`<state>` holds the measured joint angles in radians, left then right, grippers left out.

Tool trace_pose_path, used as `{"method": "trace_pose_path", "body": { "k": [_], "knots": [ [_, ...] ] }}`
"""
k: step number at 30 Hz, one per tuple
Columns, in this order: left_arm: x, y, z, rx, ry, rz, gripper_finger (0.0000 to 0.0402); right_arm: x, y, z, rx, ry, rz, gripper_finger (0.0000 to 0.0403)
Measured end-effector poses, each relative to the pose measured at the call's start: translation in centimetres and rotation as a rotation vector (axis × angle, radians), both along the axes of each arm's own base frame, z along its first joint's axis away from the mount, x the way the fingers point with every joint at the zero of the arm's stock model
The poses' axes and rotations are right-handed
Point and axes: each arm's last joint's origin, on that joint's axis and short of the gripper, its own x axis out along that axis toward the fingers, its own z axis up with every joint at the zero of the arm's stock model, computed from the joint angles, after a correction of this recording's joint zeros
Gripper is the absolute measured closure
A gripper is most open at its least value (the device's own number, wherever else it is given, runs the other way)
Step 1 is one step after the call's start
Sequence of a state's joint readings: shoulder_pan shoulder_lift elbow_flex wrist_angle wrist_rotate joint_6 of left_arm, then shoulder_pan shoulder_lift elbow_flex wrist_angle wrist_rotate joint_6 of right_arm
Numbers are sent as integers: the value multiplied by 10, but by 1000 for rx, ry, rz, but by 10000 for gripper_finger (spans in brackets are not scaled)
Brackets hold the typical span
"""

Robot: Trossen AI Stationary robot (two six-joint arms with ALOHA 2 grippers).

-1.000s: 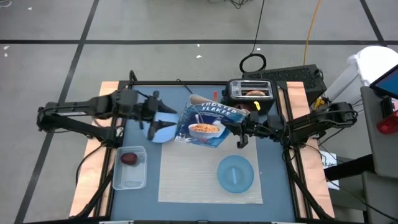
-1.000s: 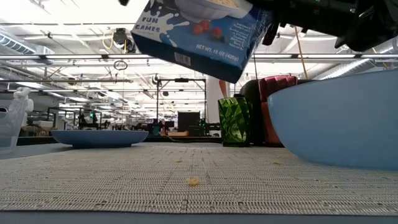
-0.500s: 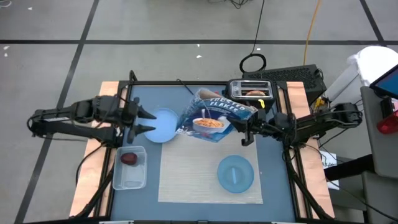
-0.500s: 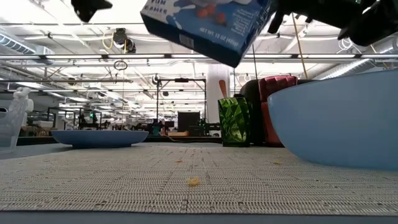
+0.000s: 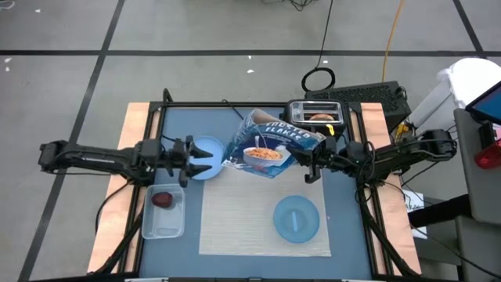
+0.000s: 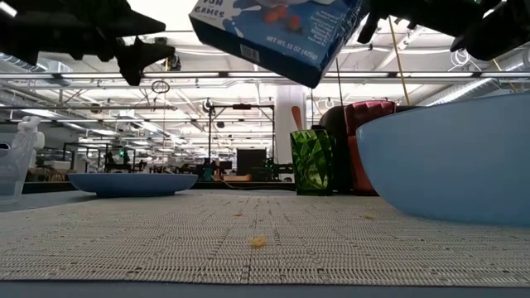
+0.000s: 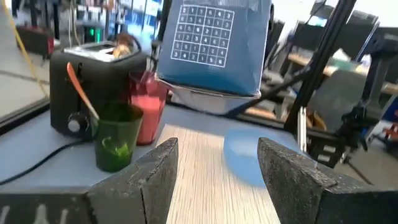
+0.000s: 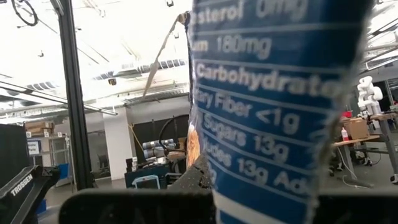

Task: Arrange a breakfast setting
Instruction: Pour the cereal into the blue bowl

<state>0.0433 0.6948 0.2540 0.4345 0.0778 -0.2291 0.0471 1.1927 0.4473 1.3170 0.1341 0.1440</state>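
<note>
We hold the cereal box (image 5: 270, 145) tilted in our right hand (image 5: 307, 163), clamped on it (surely for pouring) but not yet over the bowl (image 5: 297, 218) on the placemat (image 5: 235, 223), while our left hand (image 5: 190, 160) hovers with fingers apart at the plate (image 5: 210, 147).

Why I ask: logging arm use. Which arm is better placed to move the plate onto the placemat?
Probably left: the left gripper, jaws open, is at the plate, while the right gripper is shut on the cereal box.
</note>
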Motion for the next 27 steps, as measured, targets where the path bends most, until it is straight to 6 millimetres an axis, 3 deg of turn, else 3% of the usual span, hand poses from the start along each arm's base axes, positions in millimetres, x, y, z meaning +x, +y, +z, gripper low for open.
{"method": "trace_pose_path", "body": {
  "k": [4, 15, 27],
  "knots": [
    [2, 0, -7, -27, -38, 0, 149, 0, 0, 0, 0, 0, 0, 403],
    [14, 4, -16, -44, -38, 130, 13, 0, 0, 0, 1, -3, -2, 403],
    [40, -2, -34, -90, -61, 89, 2, -1, -1, 1, -4, -14, -10, 403]
  ]
}}
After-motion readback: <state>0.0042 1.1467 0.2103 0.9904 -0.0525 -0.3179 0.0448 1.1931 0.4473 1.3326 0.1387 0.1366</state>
